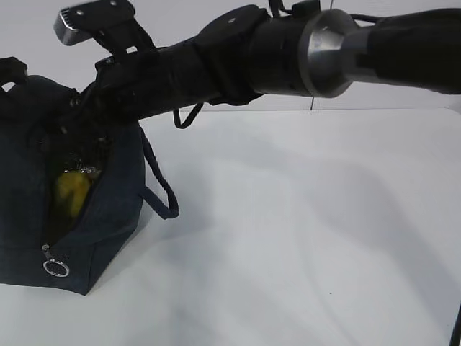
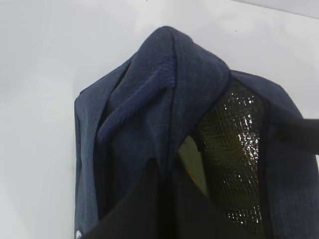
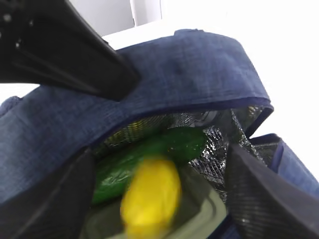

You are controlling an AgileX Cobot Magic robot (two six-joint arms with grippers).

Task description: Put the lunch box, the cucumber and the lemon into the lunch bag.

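The navy lunch bag stands at the table's left with its mouth open. My right gripper hangs open over that mouth, one dark finger on each side. Between them the yellow lemon is blurred and touches neither finger. It is just above the sage-green lid of the lunch box inside the bag. The glossy cucumber lies behind the box against the silver lining. In the exterior view the lemon shows through the side gap. My left gripper is shut on the bag's fabric edge and holds it up.
White tabletop stretches right of the bag. A strap handle droops down the bag's right side, and the zipper's silver ring pull hangs at its lower front corner. The right arm spans the view above the table.
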